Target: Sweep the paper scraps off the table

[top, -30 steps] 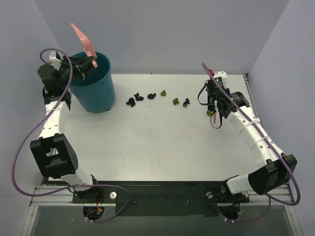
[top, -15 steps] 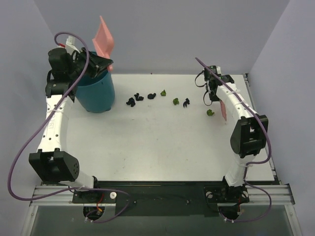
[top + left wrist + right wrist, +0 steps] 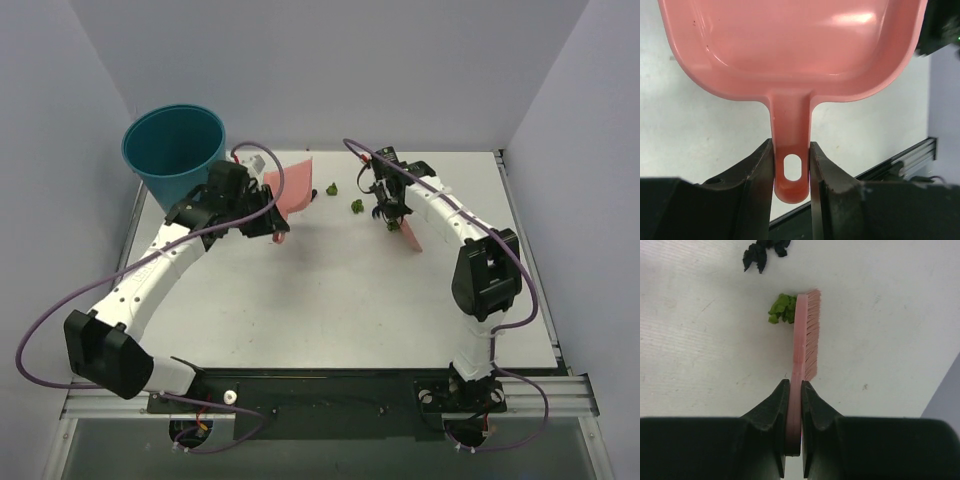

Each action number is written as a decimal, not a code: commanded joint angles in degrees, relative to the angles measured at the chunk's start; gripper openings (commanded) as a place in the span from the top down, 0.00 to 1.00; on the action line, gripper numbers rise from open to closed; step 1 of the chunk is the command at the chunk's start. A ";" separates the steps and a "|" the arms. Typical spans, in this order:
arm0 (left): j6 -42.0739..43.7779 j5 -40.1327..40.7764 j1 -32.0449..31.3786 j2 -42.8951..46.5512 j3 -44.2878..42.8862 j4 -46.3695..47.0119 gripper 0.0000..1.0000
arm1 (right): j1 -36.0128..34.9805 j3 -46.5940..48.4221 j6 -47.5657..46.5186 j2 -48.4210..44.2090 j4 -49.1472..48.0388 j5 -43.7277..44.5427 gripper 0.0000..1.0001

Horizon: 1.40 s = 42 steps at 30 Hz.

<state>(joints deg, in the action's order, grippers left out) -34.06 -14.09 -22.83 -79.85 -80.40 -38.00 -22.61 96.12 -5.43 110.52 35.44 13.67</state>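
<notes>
The paper scraps (image 3: 356, 206) — tiny crumpled wads of green and black paper — lie in a short row on the far part of the big flat white table (image 3: 330, 300). One green wad (image 3: 781, 309) sits right against the long pink plastic brush (image 3: 805, 335). It touches the smooth back of the brush, not the bristle side. A black wad (image 3: 762, 252) lies a little past the brush tip, apart from it.

The right gripper (image 3: 794, 386) is squeezed tight on the brush handle. The left gripper (image 3: 791, 167) is squeezed tight on the thin handle of the pink plastic dustpan (image 3: 790, 45).

From above, the row of scraps runs side to side, with the dustpan at its left end and the brush at its right end. So the scraps are between the two tools. The right arm is the nearer one. I think the next move is a push to the left, toward the dustpan — and the bristles may need to turn to face the wads first. A round teal bucket (image 3: 175, 150) stands by the far left corner.
</notes>
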 commanded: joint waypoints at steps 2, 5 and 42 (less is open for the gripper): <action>4.79 7.13 -4.75 1.55 9.10 -2.78 1.00 | -1.29 -4.87 4.37 -5.39 0.16 -8.48 1.00; 5.50 8.90 -8.09 0.32 11.14 -3.92 1.00 | -1.82 -8.39 5.43 -8.82 -1.16 -10.42 1.00; 2.78 28.76 -28.15 -6.73 27.04 9.43 0.37 | 4.94 7.94 -1.34 -7.69 -2.13 -7.43 1.00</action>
<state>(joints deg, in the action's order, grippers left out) -28.47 10.33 -50.28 -92.82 -55.77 -34.50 -18.98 100.64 -4.67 100.84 34.89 4.29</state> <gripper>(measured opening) 0.621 0.074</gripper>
